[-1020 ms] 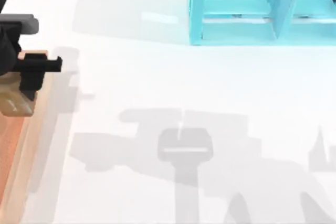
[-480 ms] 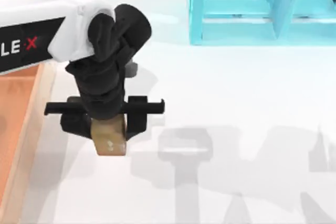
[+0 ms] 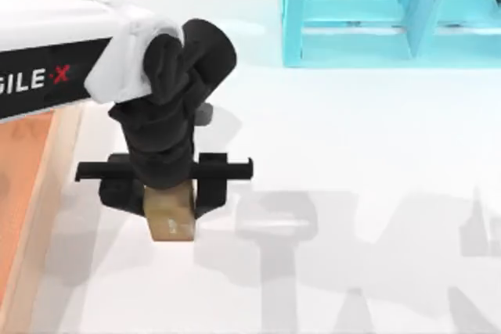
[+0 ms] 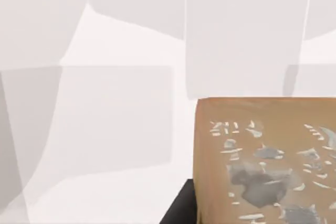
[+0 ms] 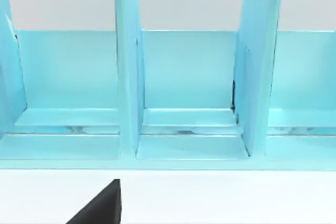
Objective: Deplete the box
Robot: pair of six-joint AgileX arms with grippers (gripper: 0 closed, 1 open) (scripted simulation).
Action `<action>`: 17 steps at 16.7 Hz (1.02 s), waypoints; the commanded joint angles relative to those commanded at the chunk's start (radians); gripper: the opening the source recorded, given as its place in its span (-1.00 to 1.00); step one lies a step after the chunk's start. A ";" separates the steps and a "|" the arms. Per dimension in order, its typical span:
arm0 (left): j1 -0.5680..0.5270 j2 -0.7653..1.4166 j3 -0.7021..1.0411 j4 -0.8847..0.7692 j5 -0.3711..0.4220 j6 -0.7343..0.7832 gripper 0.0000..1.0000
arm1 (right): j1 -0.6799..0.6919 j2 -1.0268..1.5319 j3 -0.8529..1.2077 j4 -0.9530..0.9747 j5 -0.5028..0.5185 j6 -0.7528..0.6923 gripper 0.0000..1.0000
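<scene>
Box: the box (image 3: 35,193) sits at the table's left edge.
Left gripper (image 3: 167,193): just right of the box, pinching a golden-brown cube (image 3: 171,217).
Risk: you probably drop the cube if the pinch slackens.
Right gripper: cannot tell its fingers.

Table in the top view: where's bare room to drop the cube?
Bare white table runs from the left pincer, shut on the golden-brown cube, to the top view's right edge, bordered at the back by the cyan shelf unit. It is crowded on the left, where the arm hangs beside the box.
</scene>
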 joint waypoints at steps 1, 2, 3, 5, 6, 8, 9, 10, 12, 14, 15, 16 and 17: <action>0.000 0.009 -0.017 0.023 0.000 0.000 -1.00 | 0.000 0.000 0.000 0.000 0.000 0.000 1.00; -0.001 0.018 -0.032 0.054 0.000 0.000 -1.00 | 0.000 0.000 0.000 0.000 0.000 0.000 1.00; -0.001 0.026 -0.047 0.089 0.000 0.000 -1.00 | 0.000 0.000 0.000 0.000 0.000 0.000 1.00; -0.001 0.047 -0.082 0.143 0.000 0.000 -1.00 | 0.000 0.000 0.000 0.000 0.000 0.000 1.00; -0.002 0.056 -0.092 0.154 0.000 0.000 -1.00 | 0.000 0.000 0.000 0.000 0.000 0.000 1.00; -0.002 0.058 -0.094 0.156 0.000 0.000 -1.00 | 0.000 0.000 0.000 0.000 0.000 0.000 1.00; -0.002 0.058 -0.094 0.156 0.000 0.000 -1.00 | 0.000 0.000 0.000 0.000 0.000 0.000 1.00; -0.002 0.058 -0.094 0.156 0.000 0.000 -0.85 | 0.000 0.000 0.000 0.000 0.000 0.000 1.00; -0.002 0.058 -0.094 0.156 0.000 0.000 -0.55 | 0.000 0.000 0.000 0.000 0.000 0.000 1.00; -0.002 0.058 -0.094 0.156 0.000 0.000 -0.25 | 0.000 0.000 0.000 0.000 0.000 0.000 1.00; -0.002 0.058 -0.094 0.156 0.000 0.000 -0.10 | 0.000 0.000 0.000 0.000 0.000 0.000 1.00; -0.002 0.058 -0.094 0.156 0.000 0.000 0.06 | 0.000 0.000 0.000 0.000 0.000 0.000 1.00; -0.002 0.058 -0.094 0.156 0.000 0.000 0.21 | 0.000 0.000 0.000 0.000 0.000 0.000 1.00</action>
